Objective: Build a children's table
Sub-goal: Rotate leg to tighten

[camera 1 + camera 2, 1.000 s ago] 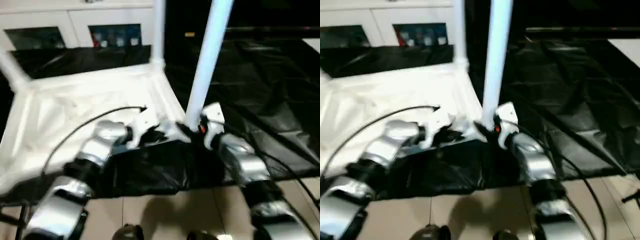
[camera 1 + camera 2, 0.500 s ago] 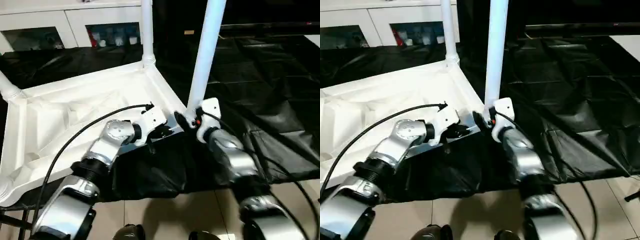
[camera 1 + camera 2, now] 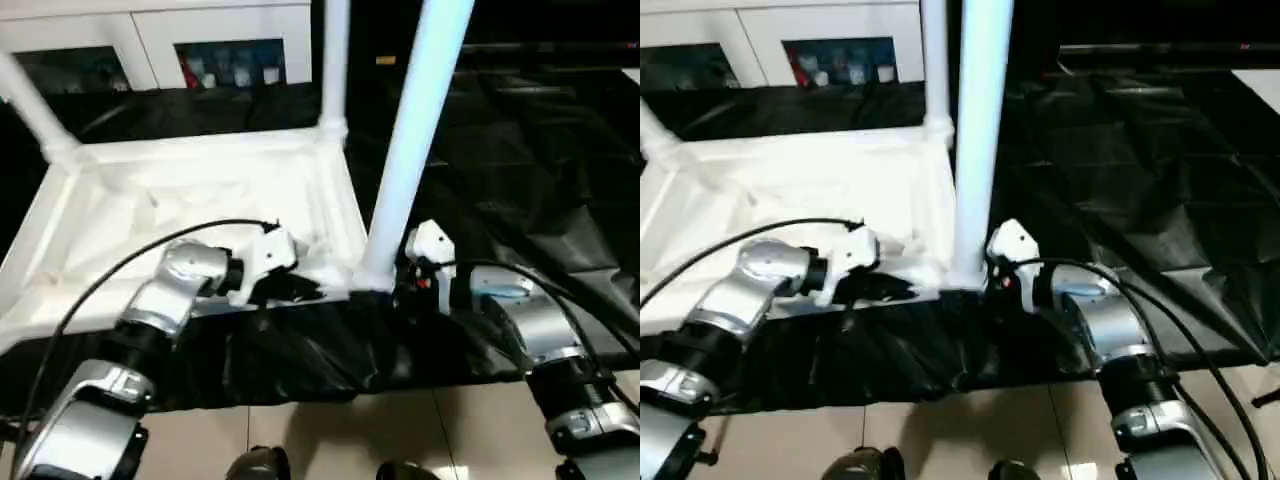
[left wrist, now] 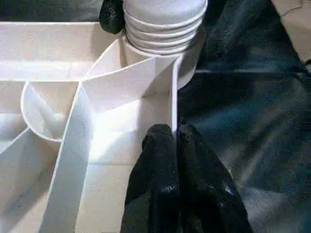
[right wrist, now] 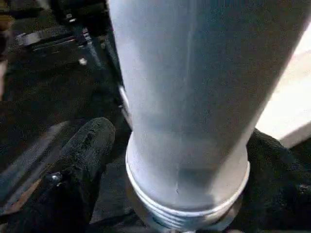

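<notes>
Where black drape (image 3: 530,180) covers all, white cabinet (image 3: 160,40) behind.

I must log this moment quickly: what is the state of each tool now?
Left tool: closed on a rib of the tabletop.
Right tool: open, one finger on each side of the near leg; grip cannot be told.

Silver forearms (image 3: 170,295) with black cables, white wrist housings, black padded fingers (image 4: 170,179)
</notes>
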You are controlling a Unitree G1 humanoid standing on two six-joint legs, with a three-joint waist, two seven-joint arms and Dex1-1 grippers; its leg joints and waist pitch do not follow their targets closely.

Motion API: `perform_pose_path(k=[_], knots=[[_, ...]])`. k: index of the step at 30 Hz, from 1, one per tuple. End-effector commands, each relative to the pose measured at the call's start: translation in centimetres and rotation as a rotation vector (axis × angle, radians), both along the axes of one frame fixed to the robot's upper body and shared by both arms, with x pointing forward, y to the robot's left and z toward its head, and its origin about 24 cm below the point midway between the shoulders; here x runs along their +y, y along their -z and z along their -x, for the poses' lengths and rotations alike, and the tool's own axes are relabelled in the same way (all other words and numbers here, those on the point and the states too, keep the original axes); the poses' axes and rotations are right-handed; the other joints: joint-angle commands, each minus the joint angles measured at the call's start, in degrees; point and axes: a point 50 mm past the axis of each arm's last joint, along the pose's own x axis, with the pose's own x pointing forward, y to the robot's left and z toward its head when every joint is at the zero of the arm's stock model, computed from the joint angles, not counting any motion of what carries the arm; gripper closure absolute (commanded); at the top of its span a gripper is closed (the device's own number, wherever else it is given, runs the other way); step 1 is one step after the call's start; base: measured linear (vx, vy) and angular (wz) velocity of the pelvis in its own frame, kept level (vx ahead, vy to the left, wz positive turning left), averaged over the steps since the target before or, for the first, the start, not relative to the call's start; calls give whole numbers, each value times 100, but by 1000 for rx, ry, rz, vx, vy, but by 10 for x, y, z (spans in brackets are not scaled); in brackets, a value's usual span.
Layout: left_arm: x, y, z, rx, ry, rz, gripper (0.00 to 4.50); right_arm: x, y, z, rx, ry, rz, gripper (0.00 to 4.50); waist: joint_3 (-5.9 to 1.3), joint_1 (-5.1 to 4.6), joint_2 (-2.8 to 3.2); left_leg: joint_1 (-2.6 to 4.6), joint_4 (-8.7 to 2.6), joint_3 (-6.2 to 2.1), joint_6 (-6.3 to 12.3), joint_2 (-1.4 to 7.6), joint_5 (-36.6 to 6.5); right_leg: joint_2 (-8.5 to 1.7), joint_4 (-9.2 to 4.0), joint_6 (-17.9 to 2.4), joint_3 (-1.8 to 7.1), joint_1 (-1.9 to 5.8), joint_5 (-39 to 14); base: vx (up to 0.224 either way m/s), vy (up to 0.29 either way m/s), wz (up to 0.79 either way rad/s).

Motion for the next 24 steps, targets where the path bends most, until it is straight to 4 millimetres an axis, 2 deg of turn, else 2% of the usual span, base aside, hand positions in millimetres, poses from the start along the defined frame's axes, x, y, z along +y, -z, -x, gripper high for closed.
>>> perform_pose_path(k=[1, 4, 6, 8, 9, 12, 13, 15, 16, 17, 18, 19, 20, 21, 22, 23, 24], knots=[[-4, -7, 0, -16, 30, 11, 450, 19, 6, 14, 83, -192, 1, 89, -332, 4, -46, 239, -495, -270, 90, 540, -1715, -458, -388, -1453, 318, 145, -1425, 0, 0, 0], [-1, -8, -1, -12, 38, 3, 450, 19, 6, 16, 94, -248, 22, 122, -328, 7, -52, 225, -499, -265, 65, 540, -1640, -463, -360, -1511, 320, 156, -1181, 0, 0, 0], [0, -8, -1, -9, 38, 1, 450, 19, 6, 17, 100, -266, 31, 139, -327, 20, -78, 221, -484, -254, 127, 534, -1493, -475, -345, -1563, 321, 165, -979, 0, 0, 0], [0, -8, -1, -5, 32, 5, 450, 20, 8, 18, 103, -272, 33, 149, -324, 32, -78, 212, -476, -250, 180, 534, -1414, -483, -344, -1580, 322, 169, -942, 0, 0, 0], [0, -8, -1, -4, 31, 7, 450, 21, 9, 18, 105, -271, 30, 157, -318, 39, -46, 210, -476, -256, 178, 533, -1418, -486, -346, -1580, 321, 167, -964, 0, 0, 0], [-1, -8, -2, -2, 16, 24, 450, 23, 10, 19, 109, -255, 15, 168, -309, 39, -40, 221, -492, -259, 126, 538, -1538, -475, -365, -1569, 318, 163, -1083, 0, 0, 0], [-3, -8, -3, -1, 7, 42, 450, 23, 10, 19, 112, -239, 0, 171, -311, 37, -21, 228, -500, -257, 82, 542, -1605, -476, -374, -1573, 321, 166, -1114, 0, 0, 0], [-11, -8, -5, 6, -25, 77, 450, 25, 10, 16, 92, -120, -72, 172, -312, 42, -19, 230, -503, -259, 44, 543, -1642, -472, -367, -1583, 324, 167, -1079, 0, 0, 0], [-12, -8, -6, 6, -27, 78, 450, 26, 10, 16, 90, -116, -74, 173, -308, 52, -16, 229, -512, -265, 17, 547, -1692, -482, -378, -1570, 328, 160, -1134, 0, 0, 0], [-19, -8, -9, 0, -56, 90, 450, 27, 11, 11, 68, -9, -112, 174, -311, 38, -40, 221, -520, -270, -24, 541, -1759, -491, -388, -1554, 326, 163, -1249, 0, 0, 0], [-27, -7, -12, -15, -89, 101, 450, 29, 14, 5, 61, 128, -149, 175, -306, 29, -26, 234, -527, -284, -96, 533, -1874, -505, -415, -1511, 329, 149, -1501, 0, 0, 0], [-27, -7, -12, -15, -89, 101, 450, 29, 14, 5, 61, 128, -149, 175, -296, 11, -26, 239, -534, -289, -141, 535, -1955, -514, -438, -1480, 336, 133, -1643, 0, 0, 0], [-35, -6, -15, -30, -123, 109, 450, 31, 17, 1, 63, 237, -183, 175, -297, -7, -24, 247, -539, -312, -225, 530, -2105, -529, -465, -1410, 333, 138, -1914, 0, 0, 0], [-40, -6, -17, -41, -151, 106, 450, 34, 19, 0, 60, 281, -195, 175, -292, -16, -11, 256, -544, -315, -265, 534, -2146, -531, -481, -1367, 342, 119, -2001, 0, 0, 0], [-47, -4, -20, -55, -182, 102, 450, 39, 21, -1, 57, 337, -204, 175, -288, -28, -22, 265, -551, -330, -324, 534, -2233, -531, -500, -1286, 341, 111, -2128, 0, 0, 0], [-52, -4, -20, -64, -203, 107, 450, 44, 23, -1, 54, 378, -205, 175, -282, -38, 8, 265, -564, -329, -354, 527, -2271, -520, -521, -1217, 346, 100, -2150, 0, 0, 0], [-52, -4, -20, -64, -203, 107, 450, 44, 23, -1, 54, 378, -205, 175, -286, -37, -3, 265, -562, -332, -359, 526, -2267, -526, -523, -1197, 348, 99, -2136, 0, 0, 0]])
